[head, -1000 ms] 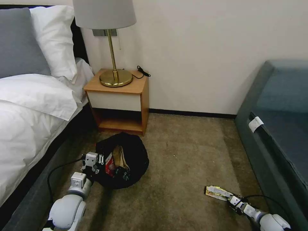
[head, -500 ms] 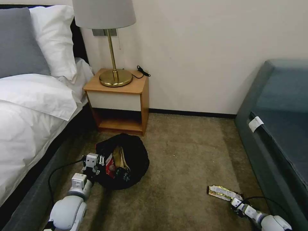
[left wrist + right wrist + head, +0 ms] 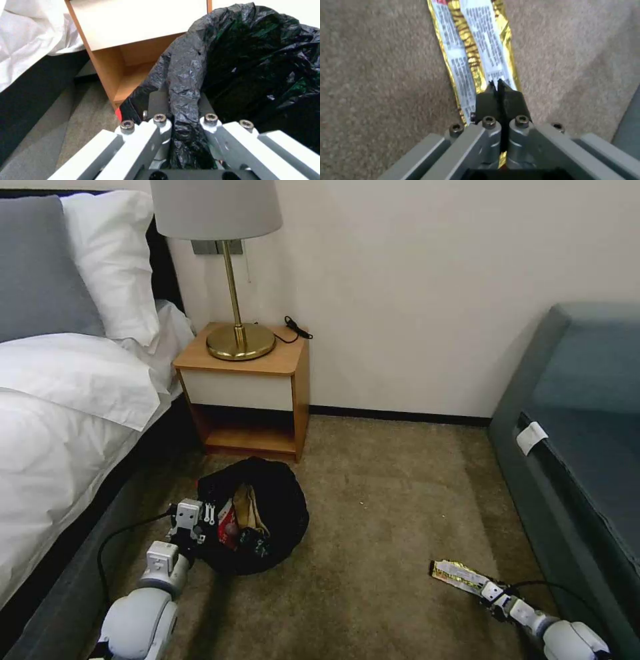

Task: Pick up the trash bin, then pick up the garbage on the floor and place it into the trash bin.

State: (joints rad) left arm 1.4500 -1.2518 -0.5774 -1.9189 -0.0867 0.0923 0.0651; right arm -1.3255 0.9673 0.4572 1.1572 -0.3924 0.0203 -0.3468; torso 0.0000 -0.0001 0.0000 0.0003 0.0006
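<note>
Brass lamp (image 3: 235, 280) on nightstand (image 3: 248, 390)

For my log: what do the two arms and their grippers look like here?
Both arms have rounded, glossy white shells narrowing to pale grey blocky wrists. A black cable loops off each forearm. The left gripper and right gripper share pale grey linkage bars pinned with dark hex-socket screws; the right one's fingertips are black, tapered pads.

soft, even indoor light; glare glints on the black bin liner (image 3: 253, 50); the right wrist view's carpet (image 3: 380, 75) is blurred; faint wall shadows.
</note>
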